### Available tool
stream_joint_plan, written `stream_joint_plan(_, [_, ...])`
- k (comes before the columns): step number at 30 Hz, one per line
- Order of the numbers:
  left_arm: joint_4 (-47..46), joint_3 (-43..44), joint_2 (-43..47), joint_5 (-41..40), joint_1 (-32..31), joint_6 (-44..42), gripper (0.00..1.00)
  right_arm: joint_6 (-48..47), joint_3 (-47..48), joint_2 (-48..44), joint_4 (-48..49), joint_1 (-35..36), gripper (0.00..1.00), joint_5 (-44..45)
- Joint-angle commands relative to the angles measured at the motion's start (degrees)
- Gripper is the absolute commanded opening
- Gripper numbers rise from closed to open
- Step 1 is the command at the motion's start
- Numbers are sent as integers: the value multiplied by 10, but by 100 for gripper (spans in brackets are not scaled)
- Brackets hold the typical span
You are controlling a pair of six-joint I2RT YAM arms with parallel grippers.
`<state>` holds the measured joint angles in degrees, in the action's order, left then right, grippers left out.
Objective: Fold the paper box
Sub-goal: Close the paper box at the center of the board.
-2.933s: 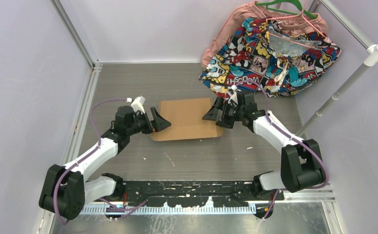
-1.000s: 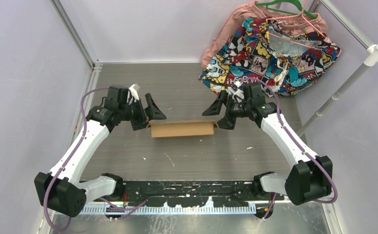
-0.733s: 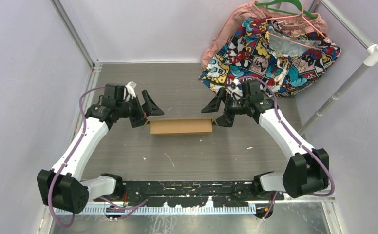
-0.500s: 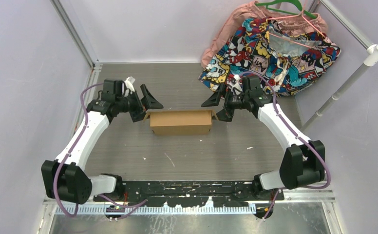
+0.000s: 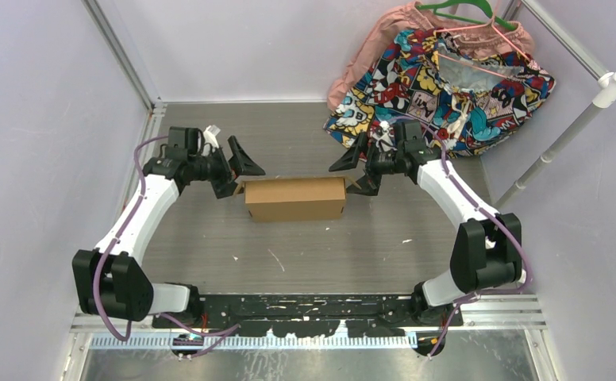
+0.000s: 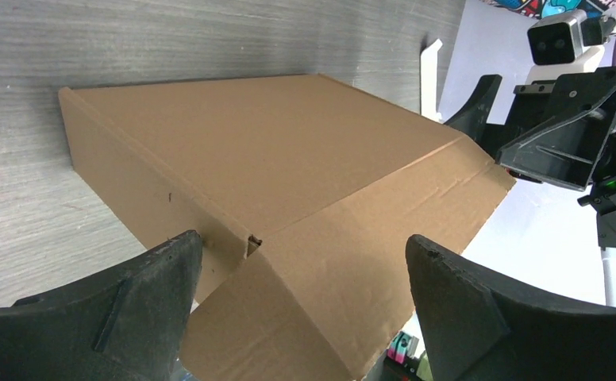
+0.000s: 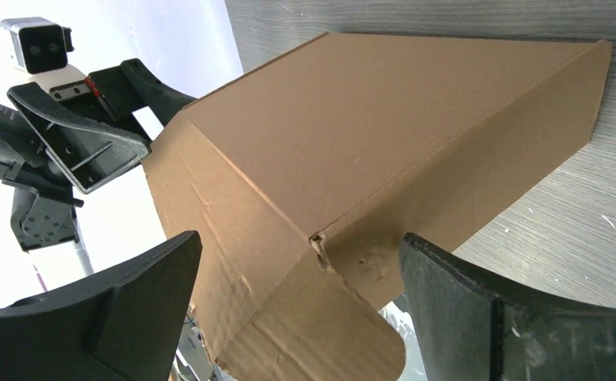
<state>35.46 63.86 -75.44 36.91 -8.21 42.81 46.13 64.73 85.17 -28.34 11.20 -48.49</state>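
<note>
The paper box [image 5: 294,198] is plain brown cardboard, partly folded, resting mid-table with a long panel raised. My left gripper [image 5: 240,179] is at its left end and my right gripper [image 5: 351,178] at its right end, both open wide. In the left wrist view the box [image 6: 273,151] has a rounded end flap reaching between the spread fingers of the left gripper [image 6: 303,240]. The right wrist view mirrors this: the box [image 7: 384,119] has its end flap between the fingers of the right gripper [image 7: 298,240]. Neither gripper is clamped on the cardboard.
A comic-print cloth [image 5: 440,87] and a pink garment [image 5: 368,48] on a green hanger [image 5: 456,12] lie at the far right corner. A white pole [image 5: 567,135] slants along the right side. Metal frame rails [image 5: 142,182] border the grey table on the left.
The box lay flat at first, then was folded into a box shape. Over the last second both grippers moved away from me at its ends and its raised panel now shows a taller face.
</note>
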Motion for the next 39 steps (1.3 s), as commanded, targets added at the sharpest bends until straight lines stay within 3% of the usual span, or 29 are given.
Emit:
stream_joint_plan(1, [19, 3, 0, 17, 15, -19, 100, -22, 19, 2, -8, -15, 100, -20])
stream_joint_plan(20, [11, 40, -45, 13, 36, -40, 100, -52, 45, 42, -11, -38, 100, 35])
stream_joint_plan(33, [8, 45, -57, 23, 40, -47, 100, -121, 36, -37, -11, -61, 100, 237])
stream_joint_plan(34, [8, 46, -58, 25, 40, -47, 100, -132, 27, -55, -2, -61, 98, 258])
stream_joint_plan(36, [9, 47, -59, 26, 41, -48, 100, -165, 6, -104, 17, -61, 82, 312])
stream_joint_plan(39, [11, 50, -62, 29, 42, -50, 100, -220, -36, -184, 56, -44, 76, 402])
